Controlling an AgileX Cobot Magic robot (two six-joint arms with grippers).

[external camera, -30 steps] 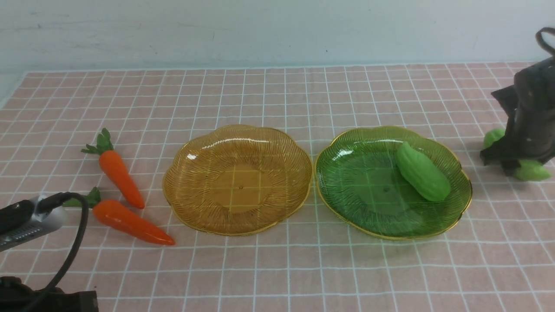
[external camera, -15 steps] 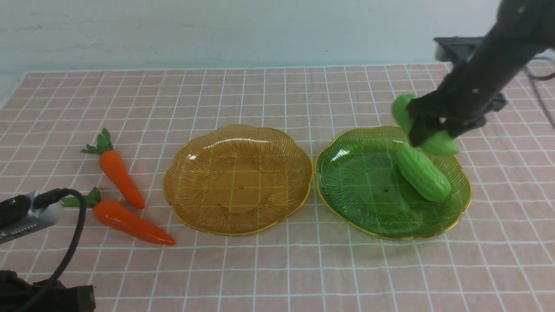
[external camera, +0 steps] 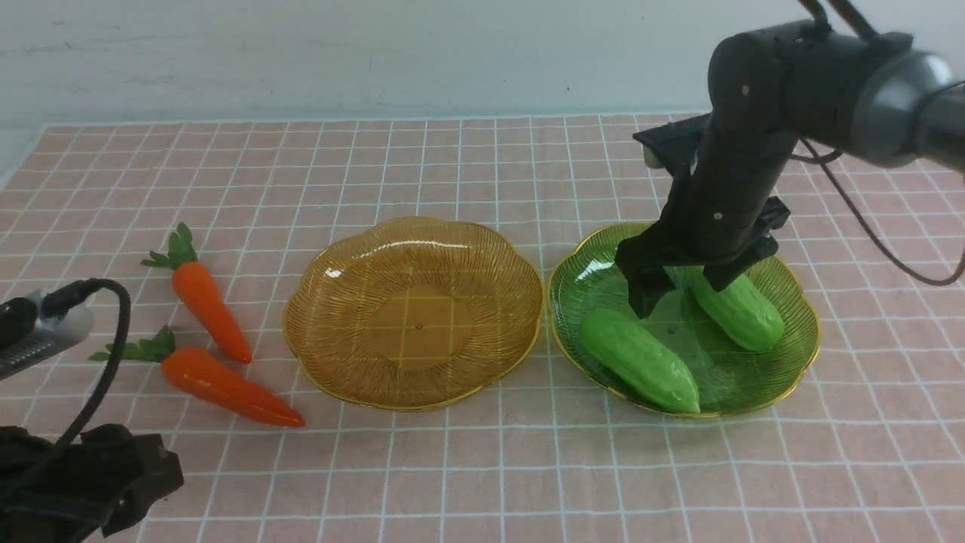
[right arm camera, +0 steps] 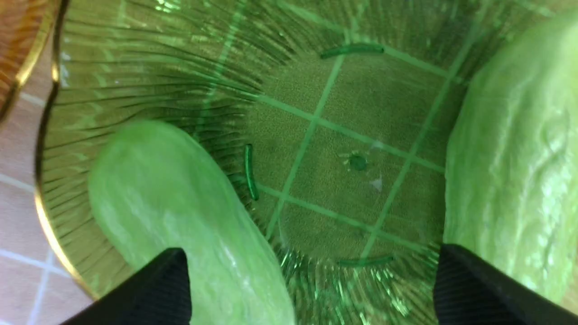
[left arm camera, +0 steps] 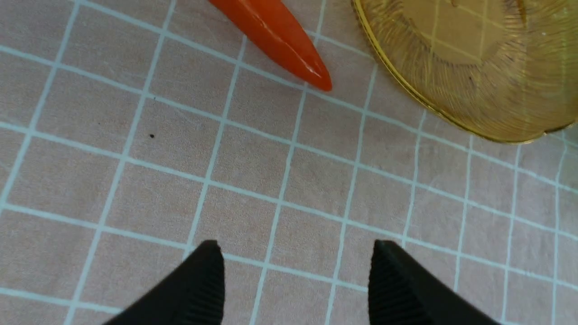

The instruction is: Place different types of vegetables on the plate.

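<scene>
Two carrots [external camera: 209, 311] [external camera: 226, 386], two gourds [external camera: 639, 360] [external camera: 742, 311] (two plates [external camera: 413, 332] [external camera: 589, 303])

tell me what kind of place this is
Most likely a robot test bench, not a real kitchen: plastic toy carrots and gourds, a pink checked cloth against a bare wall, and a black robot arm over the green plate.
</scene>
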